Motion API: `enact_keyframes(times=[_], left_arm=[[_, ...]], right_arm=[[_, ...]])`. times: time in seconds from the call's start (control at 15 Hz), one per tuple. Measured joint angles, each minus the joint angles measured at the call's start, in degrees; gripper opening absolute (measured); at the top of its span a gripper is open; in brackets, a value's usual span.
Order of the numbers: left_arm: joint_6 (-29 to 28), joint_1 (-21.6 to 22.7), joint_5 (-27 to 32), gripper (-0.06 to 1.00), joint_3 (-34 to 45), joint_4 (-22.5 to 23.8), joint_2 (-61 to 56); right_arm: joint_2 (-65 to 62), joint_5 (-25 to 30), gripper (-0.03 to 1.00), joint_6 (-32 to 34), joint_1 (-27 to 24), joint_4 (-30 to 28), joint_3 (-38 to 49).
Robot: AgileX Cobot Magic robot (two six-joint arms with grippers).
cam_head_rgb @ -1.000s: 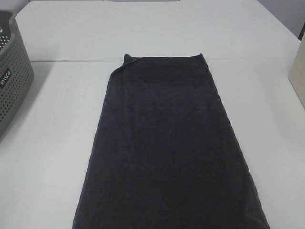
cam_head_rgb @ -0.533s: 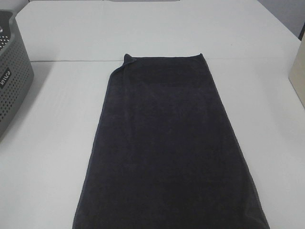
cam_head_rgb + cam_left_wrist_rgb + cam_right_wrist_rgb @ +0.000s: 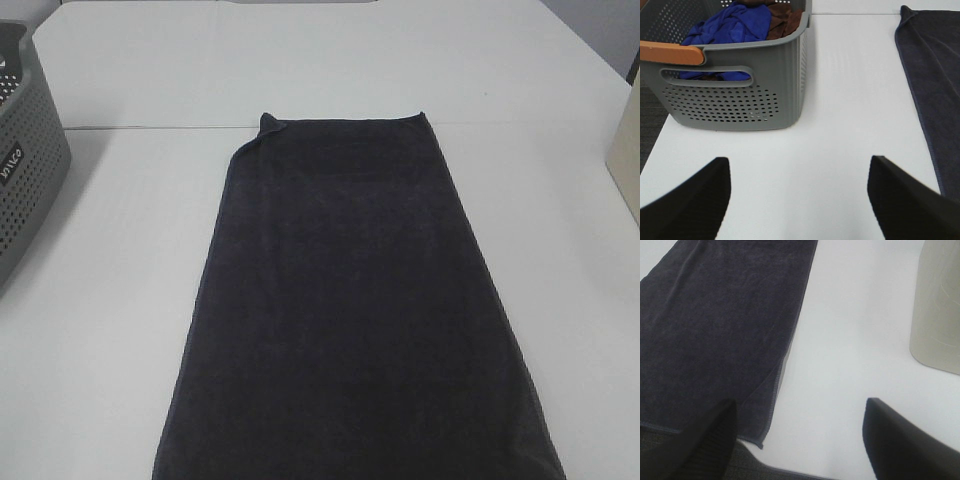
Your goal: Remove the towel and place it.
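Note:
The dark navy-black towel (image 3: 350,310) lies flat on the white table (image 3: 110,290), spread out unfolded, running from mid-table to the near edge. Its far left corner is slightly curled. It also shows in the left wrist view (image 3: 935,75) and the right wrist view (image 3: 715,335), where its near corner hangs over the table edge. My left gripper (image 3: 800,200) is open and empty above bare table, between the grey basket (image 3: 740,100) and the towel. My right gripper (image 3: 797,440) is open and empty beside the towel's near right corner. Neither gripper shows in the exterior view.
The grey perforated basket (image 3: 25,170) stands at the table's left edge and holds blue cloth (image 3: 735,25) and brown cloth (image 3: 782,20). A beige container (image 3: 940,305) stands at the right edge, also in the exterior view (image 3: 625,150). A seam crosses the table behind the towel.

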Motion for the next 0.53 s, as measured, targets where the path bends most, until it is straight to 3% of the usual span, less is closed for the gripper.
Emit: enact_keyframes(times=[0.53], left_arm=[[0.00,0.69,0.00,0.72,0.00,-0.17,0.00]], right_arm=[[0.00,0.00,0.69,0.00,-0.29,0.40,0.00]])
